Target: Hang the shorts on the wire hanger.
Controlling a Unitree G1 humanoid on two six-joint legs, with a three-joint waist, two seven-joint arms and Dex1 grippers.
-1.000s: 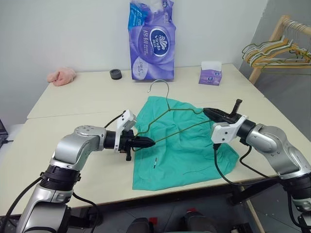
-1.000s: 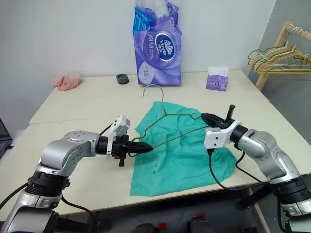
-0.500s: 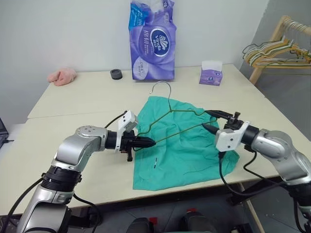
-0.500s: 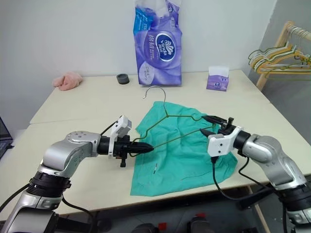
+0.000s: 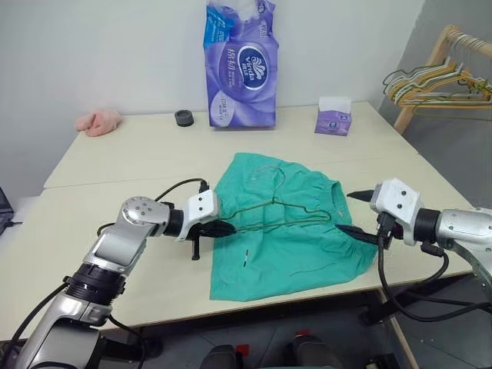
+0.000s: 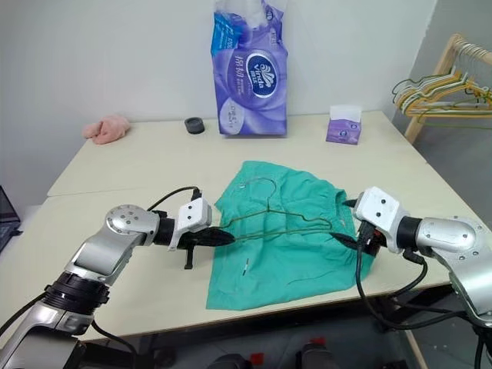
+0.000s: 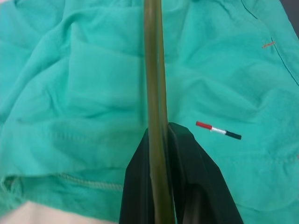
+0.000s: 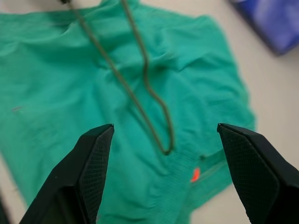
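Broad pale table [image 5: 115, 154], set against a white wall. Spread across its near middle, teal-green shorts [image 5: 292, 254], rumpled, gathered waistband toward the right claw, lower hem close to the near table edge. Tall purple tissue pack [image 5: 240, 65] upright at the far edge, behind the shorts. Off to the far right beyond the table, a wooden rack with a bundle of pale hangers [image 5: 430, 81].

Held just above the shorts, wire hanger [image 5: 296, 215], olive-green, hook curled toward the far side over the cloth, one end reaching the waistband near the orange-red tag [image 8: 195, 174]. Left end of the wire pinched in the left claw [image 5: 223, 228], fingers together and clamped on it; in the left wrist view, wire [image 7: 156, 140] running straight up out of the black fingers [image 7: 196, 186] over the teal cloth. Small red, white and black marking [image 7: 218, 131] on the cloth just beside those fingers.

Right claw [image 5: 357, 214] at the waistband side, fingers wide apart, gripping nothing; in the right wrist view, hanger's bent end [image 8: 159, 126] lying between and beyond the two black fingers [image 8: 88, 172], apart from both.

Small purple tissue box [image 5: 334, 117] at the far right of the table. Pink cloth lump [image 5: 98, 121] at the far left. Small black ring [image 5: 183, 117] beside the tall pack.
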